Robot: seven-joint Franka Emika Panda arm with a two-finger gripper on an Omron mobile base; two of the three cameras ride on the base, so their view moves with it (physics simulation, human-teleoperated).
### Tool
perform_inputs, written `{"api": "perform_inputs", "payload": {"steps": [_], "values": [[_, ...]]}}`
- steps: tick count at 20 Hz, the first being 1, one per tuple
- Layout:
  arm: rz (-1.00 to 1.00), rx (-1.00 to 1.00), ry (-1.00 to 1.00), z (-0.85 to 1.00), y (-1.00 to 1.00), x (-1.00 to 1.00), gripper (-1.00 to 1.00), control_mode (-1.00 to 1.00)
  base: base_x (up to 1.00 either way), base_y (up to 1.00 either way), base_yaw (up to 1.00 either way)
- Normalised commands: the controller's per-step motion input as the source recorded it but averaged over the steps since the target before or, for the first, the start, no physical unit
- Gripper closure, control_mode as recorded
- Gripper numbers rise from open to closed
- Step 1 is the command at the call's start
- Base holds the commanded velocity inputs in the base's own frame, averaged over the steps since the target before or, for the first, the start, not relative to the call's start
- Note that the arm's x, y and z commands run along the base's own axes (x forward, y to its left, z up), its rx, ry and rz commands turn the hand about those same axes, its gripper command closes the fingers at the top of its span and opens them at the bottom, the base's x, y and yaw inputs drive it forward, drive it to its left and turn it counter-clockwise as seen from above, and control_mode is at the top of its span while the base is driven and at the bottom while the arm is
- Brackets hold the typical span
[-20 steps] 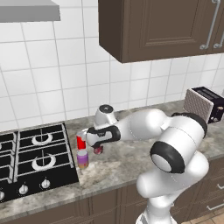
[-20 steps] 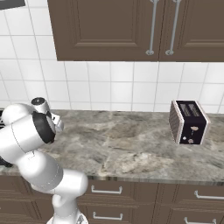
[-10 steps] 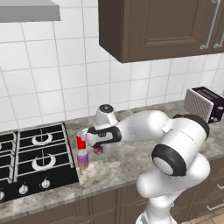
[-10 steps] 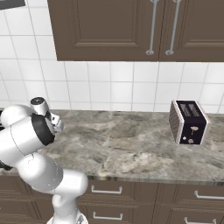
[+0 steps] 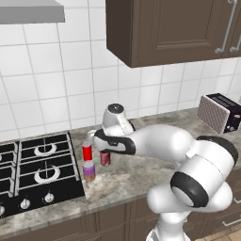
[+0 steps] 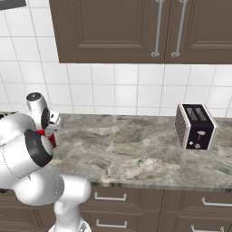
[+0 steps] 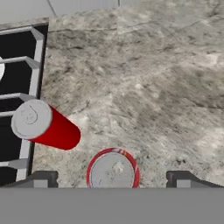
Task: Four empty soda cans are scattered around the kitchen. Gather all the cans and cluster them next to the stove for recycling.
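Note:
The dark red soda can (image 7: pixel 113 171) with a silver rim stands upright on the counter between my gripper's (image 7: pixel 111 178) two fingertips (image 7: pixel 43 178), which stand wide apart and clear of its sides. From the left base view, the gripper (image 5: pixel 104 151) hangs open just above this can (image 5: pixel 105 159). A bright red can (image 5: pixel 87 151) stands at the stove's (image 5: pixel 33 174) right edge, and a purple can (image 5: pixel 89 171) stands just in front of it. The bright red can (image 7: pixel 43 124) also shows beside the black cooktop (image 7: pixel 17 78) in the hand view.
The grey marbled counter (image 5: pixel 141 174) runs right from the stove to a boxy toaster (image 6: pixel 195 127) near the far end. Dark wooden cabinets (image 5: pixel 164 28) hang above, and white wall tiles close the back.
The fingers have spread apart and let go of the dark red can, which now stands on the counter. The arm has risen above it.

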Motion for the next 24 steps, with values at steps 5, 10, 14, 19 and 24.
{"api": "perform_inputs", "payload": {"steps": [5, 10, 14, 19, 24], "values": [[0.0, 0.05, 0.0, 0.46, -0.32, -0.71, -1.0, -1.0, 0.0, 0.0, 0.0], [0.0, 0.04, -0.07, 0.33, -0.37, -0.8, -1.0, -1.0, 0.0, 0.0, 0.0], [0.01, 0.0, -0.08, 0.32, -0.62, -0.61, -1.0, -1.0, 0.0, 0.0, 0.0], [0.01, -0.01, -0.01, 0.13, -0.52, -0.28, -1.0, -1.0, 0.0, 0.0, 0.0], [0.0, 0.0, -0.01, 0.02, -0.29, -0.64, -1.0, -1.0, 0.0, 0.0, 0.0]]}}
